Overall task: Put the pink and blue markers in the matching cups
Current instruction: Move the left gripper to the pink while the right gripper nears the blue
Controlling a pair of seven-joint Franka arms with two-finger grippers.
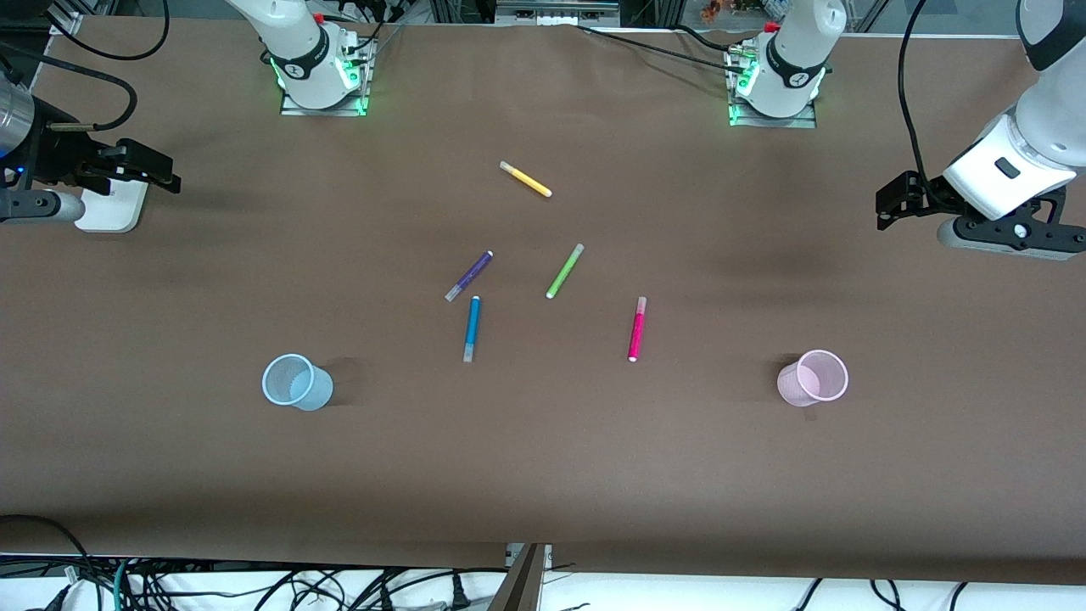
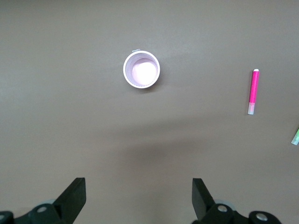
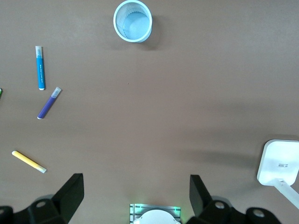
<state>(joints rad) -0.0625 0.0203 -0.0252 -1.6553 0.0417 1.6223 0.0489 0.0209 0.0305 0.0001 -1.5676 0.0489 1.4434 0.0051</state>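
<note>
Our left gripper [image 2: 138, 198], jaws wide, hung nearer the pink marker [image 1: 636, 329]; our right gripper [image 3: 135, 196], also wide, nearer the blue marker [image 1: 472, 328].

- The pink marker [image 1: 636, 329] [image 2: 253, 92] is a thin bright pink pen with a pale cap. It lies flat on the brown table, with its cap end pointing away from the front camera.
- The blue marker [image 1: 472, 328] [image 3: 40, 67] is a thin blue pen with a pale end. It lies flat too, beside the pink marker but well apart from it, toward the right arm's end of the table.
- The pink cup [image 1: 813, 378] [image 2: 141, 69] is small, pale and see-through. It stands upright and empty toward the left arm's end.
- The blue cup [image 1: 296, 383] [image 3: 133, 21] is the same size, light blue, upright and empty, toward the right arm's end.
- Both cups sit a bit nearer the front camera than the markers.
</note>
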